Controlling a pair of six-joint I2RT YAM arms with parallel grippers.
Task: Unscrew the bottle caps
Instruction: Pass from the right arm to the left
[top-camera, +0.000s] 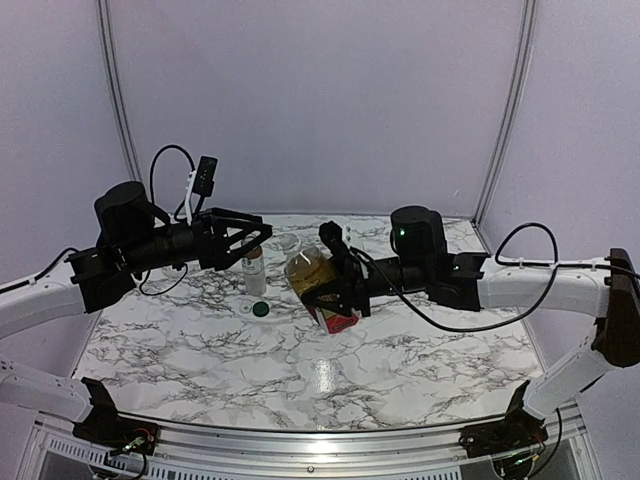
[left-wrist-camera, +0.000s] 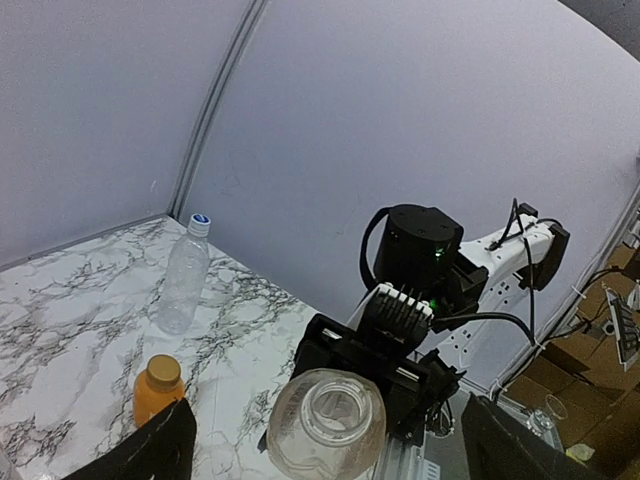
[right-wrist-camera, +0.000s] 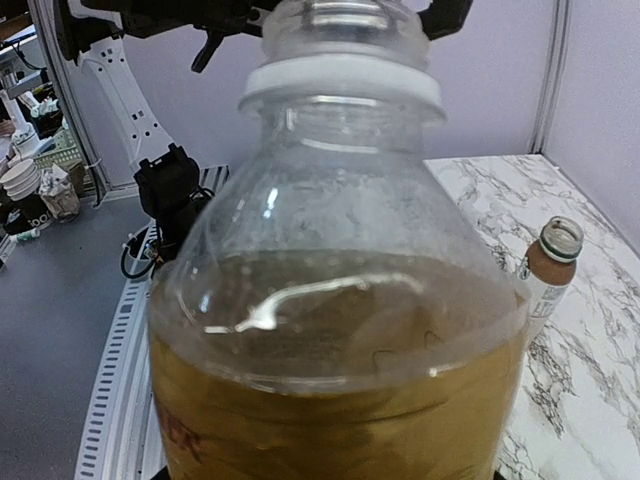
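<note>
Marbled tabletop (top-camera: 400, 350), lilac walls (top-camera: 320, 100). Right gripper (top-camera: 332, 298) clamps the tilted amber tea plastic bottle (top-camera: 308, 270) by its red-labelled body. Its bare mouth sits just ahead of the left gripper (top-camera: 252, 243), which is spread wide and empty. Part-full and thin-walled, it is likely squashy and could spill, so hold it low and gently.

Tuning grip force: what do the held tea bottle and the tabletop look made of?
Amber tea bottle with red label: clear glossy plastic, likely thin; see-through wall with sharp highlights.
White marble-patterned tabletop: smooth, glossy, reflects a light; stone or printed laminate, can't tell.
</note>
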